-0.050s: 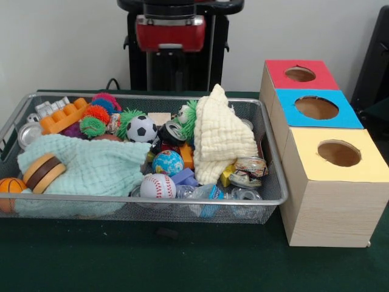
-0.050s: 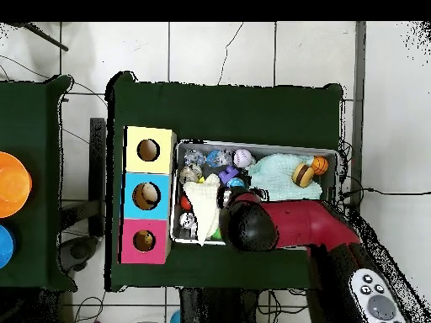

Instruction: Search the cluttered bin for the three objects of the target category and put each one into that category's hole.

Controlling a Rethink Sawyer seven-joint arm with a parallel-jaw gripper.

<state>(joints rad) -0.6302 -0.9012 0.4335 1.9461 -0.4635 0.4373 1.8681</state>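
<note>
While the arm [image 2: 286,225] overhangs the bin [image 1: 270,182], gripper hidden (fingers unseen).

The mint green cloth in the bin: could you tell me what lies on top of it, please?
On the mint green cloth rests a brown-and-tan wooden disc toy, near the small basketball. Whatever lies beneath the cloth is covered and cannot be seen.

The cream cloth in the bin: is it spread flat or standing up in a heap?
Heaped. In the front view the cream cloth rises above the wire bin's rim, bunched into a peak, while the mint cloth lies lower and spread.
</note>
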